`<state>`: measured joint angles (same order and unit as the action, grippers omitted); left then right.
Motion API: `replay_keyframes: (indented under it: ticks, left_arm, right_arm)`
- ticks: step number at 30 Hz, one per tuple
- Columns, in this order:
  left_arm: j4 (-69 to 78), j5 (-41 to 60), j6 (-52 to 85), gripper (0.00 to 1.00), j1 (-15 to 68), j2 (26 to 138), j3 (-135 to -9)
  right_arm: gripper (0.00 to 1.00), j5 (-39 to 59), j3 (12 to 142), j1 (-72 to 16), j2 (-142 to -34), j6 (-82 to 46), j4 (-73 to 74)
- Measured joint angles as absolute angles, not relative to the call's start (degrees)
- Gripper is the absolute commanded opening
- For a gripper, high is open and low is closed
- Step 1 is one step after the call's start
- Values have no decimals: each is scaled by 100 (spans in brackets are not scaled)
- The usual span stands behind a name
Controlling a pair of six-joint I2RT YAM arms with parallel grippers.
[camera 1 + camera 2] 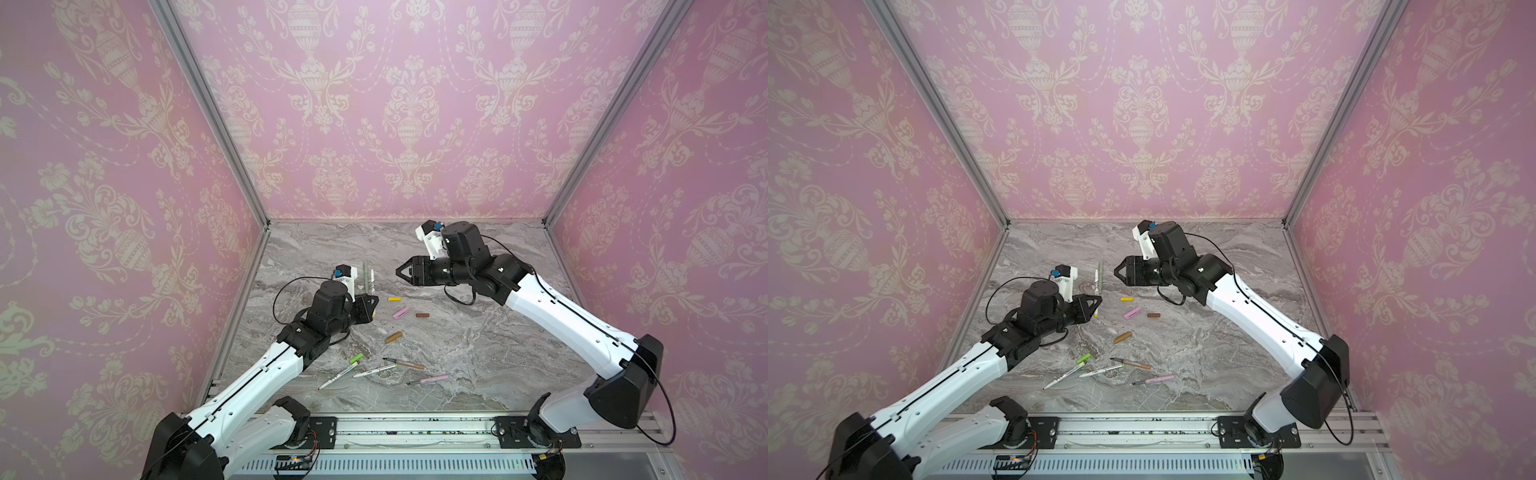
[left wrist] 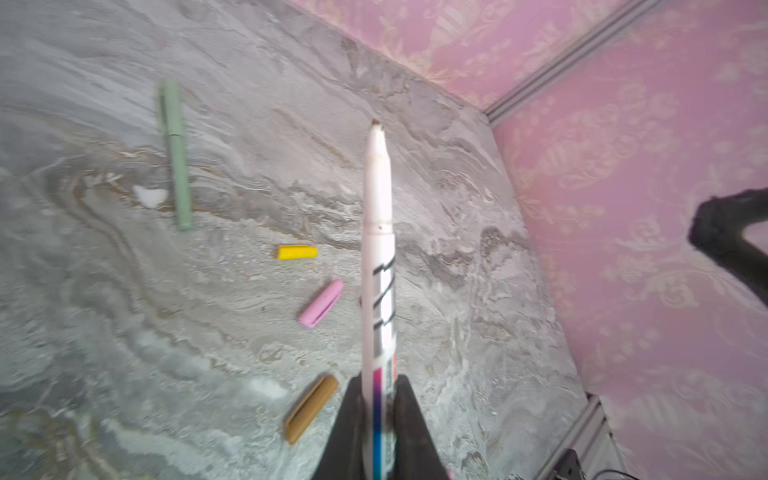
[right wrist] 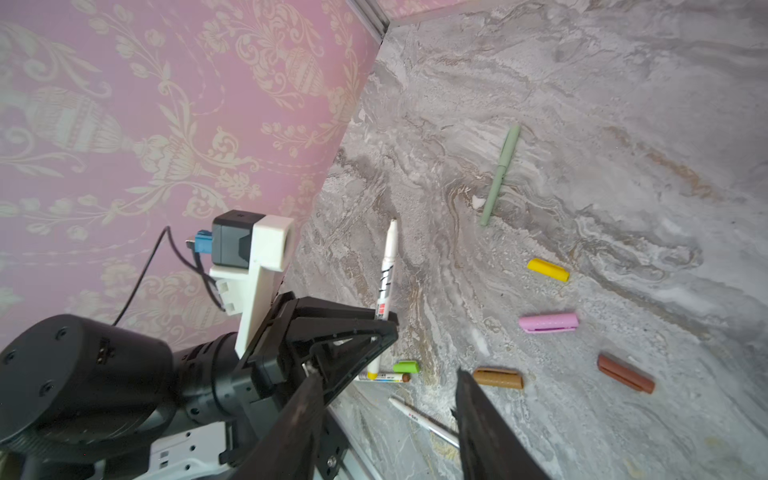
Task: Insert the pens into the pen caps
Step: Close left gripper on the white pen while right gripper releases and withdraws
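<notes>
My left gripper (image 1: 371, 305) (image 2: 380, 399) is shut on a white printed pen (image 2: 377, 249) (image 3: 388, 266), whose bare tip points towards the back wall. My right gripper (image 1: 399, 270) (image 3: 386, 374) hovers open and empty to the right of that pen. On the marble lie loose pen caps: yellow (image 1: 395, 299), pink (image 1: 400, 312), dark brown (image 1: 422, 315), tan (image 1: 393, 337) and lime green (image 1: 356, 358). A sage-green pen (image 2: 176, 153) with its cap on lies further back. Near the front lie two white pens (image 1: 338, 376), a tan pen (image 1: 409, 365) and a pink pen (image 1: 432, 379).
The marble table (image 1: 478, 353) is enclosed by pink patterned walls with aluminium corner posts (image 1: 216, 124). Both arm bases sit on a rail (image 1: 415, 428) along the front edge. A black cable (image 1: 286, 286) loops beside the left wrist.
</notes>
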<state>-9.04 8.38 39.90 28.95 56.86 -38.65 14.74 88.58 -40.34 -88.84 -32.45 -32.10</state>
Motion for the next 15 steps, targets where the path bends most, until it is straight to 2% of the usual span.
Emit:
replay_keyframes:
  ticks: [5,15]
  left_arm:
    - [-1323,191,3992,0,2738,5341,-3765]
    - [-1341,-193,4056,0,2657,5033,-3328]
  right_arm:
    - [59,1050,9802,-4104,-10106,-3181,-4069]
    - [57,836,10377,-4101,-11865,-4543,-4252]
